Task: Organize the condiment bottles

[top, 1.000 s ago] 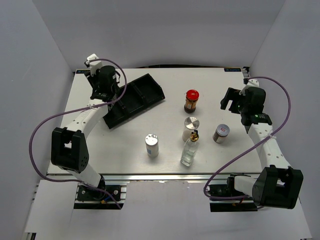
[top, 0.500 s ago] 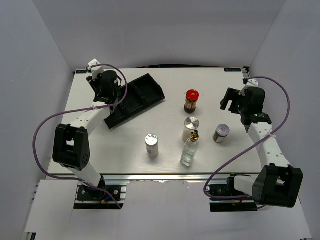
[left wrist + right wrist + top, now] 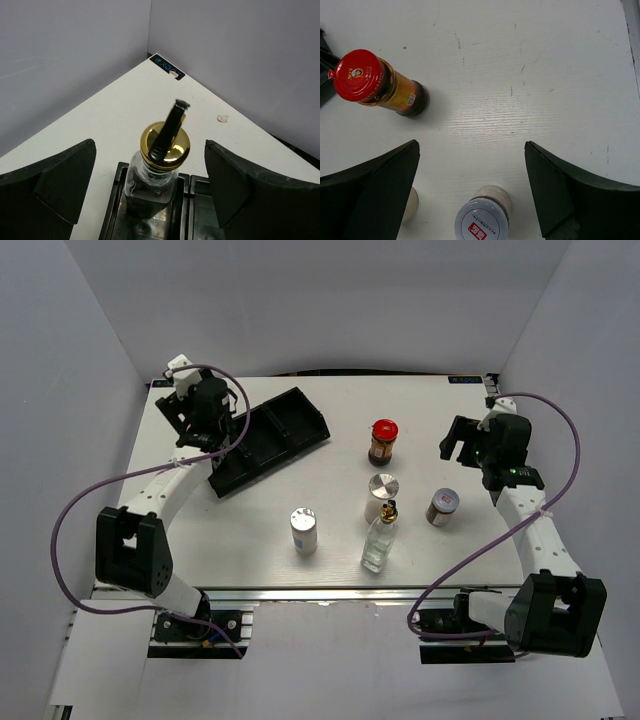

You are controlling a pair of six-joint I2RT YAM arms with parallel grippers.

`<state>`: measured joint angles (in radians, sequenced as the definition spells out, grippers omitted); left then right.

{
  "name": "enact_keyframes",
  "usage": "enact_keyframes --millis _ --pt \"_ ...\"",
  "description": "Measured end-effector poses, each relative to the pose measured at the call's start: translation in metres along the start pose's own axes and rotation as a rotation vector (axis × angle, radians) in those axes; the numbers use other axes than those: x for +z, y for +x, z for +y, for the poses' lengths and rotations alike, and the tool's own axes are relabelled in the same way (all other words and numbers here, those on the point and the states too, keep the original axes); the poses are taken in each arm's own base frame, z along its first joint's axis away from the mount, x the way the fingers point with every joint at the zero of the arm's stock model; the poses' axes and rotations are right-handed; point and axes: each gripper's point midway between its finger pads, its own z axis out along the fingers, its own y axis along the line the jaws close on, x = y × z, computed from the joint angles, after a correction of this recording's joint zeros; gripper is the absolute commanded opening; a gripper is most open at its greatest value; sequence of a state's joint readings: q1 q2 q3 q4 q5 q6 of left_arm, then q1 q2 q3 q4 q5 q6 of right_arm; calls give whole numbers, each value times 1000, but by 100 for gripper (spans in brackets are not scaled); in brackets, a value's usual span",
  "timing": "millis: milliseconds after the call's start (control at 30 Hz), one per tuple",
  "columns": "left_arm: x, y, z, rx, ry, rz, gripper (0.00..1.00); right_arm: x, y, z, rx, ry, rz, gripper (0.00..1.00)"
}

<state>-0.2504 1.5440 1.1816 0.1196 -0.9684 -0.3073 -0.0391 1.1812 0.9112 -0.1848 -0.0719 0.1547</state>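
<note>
My left gripper (image 3: 150, 145) stands open around a clear glass bottle with a gold spout (image 3: 157, 167). The bottle stands upright in the end compartment of the black tray (image 3: 111, 216), and both fingers are apart from it. From above, the left gripper (image 3: 205, 417) hides that bottle. A red-lidded dark jar (image 3: 383, 442), two white silver-capped shakers (image 3: 381, 495) (image 3: 304, 530), a second gold-spouted bottle (image 3: 380, 538) and a silver-lidded brown jar (image 3: 443, 507) stand on the table. My right gripper (image 3: 462, 440) hangs open and empty above the brown jar (image 3: 482, 220).
The black tray (image 3: 275, 435) lies at an angle at the back left of the table. White walls close in the left, back and right sides. A small sticker (image 3: 167, 66) marks the far table corner.
My left gripper has opened and let go of the glass bottle in the tray, and its wrist has shifted slightly left. The right arm has not moved.
</note>
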Motion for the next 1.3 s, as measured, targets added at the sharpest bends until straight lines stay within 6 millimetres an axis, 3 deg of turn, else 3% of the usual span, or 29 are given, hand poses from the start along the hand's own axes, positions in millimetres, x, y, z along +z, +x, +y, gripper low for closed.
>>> enact_keyframes --millis 200,400,533,633,767,900,1000,1067,1167,1300 --pt "-22 -29 0 -11 104 41 98 -7 -7 4 -1 -16 -27 90" --pt "-58 -67 -3 -46 276 74 98 -9 -9 6 9 -22 -33 89" --pt "-92 -81 -12 -72 437 104 98 -9 -9 7 20 -22 -34 89" --pt "-128 -80 -26 -91 578 127 98 -9 -10 7 28 -24 -33 90" --pt "-183 -49 -58 -55 763 208 98 -11 -10 14 43 -56 -17 89" --pt "-237 11 -85 40 949 348 98 -13 -12 23 49 -105 -14 89" --pt "-272 54 -87 141 1023 441 98 -13 -11 26 53 -121 -7 89" --pt "-292 72 -84 190 1058 484 98 -13 -11 28 56 -130 -5 89" --pt "-315 91 -74 250 1094 539 98 -14 -10 31 59 -143 -3 89" --pt "-330 106 -63 319 1112 593 98 -14 -10 34 61 -160 0 89"
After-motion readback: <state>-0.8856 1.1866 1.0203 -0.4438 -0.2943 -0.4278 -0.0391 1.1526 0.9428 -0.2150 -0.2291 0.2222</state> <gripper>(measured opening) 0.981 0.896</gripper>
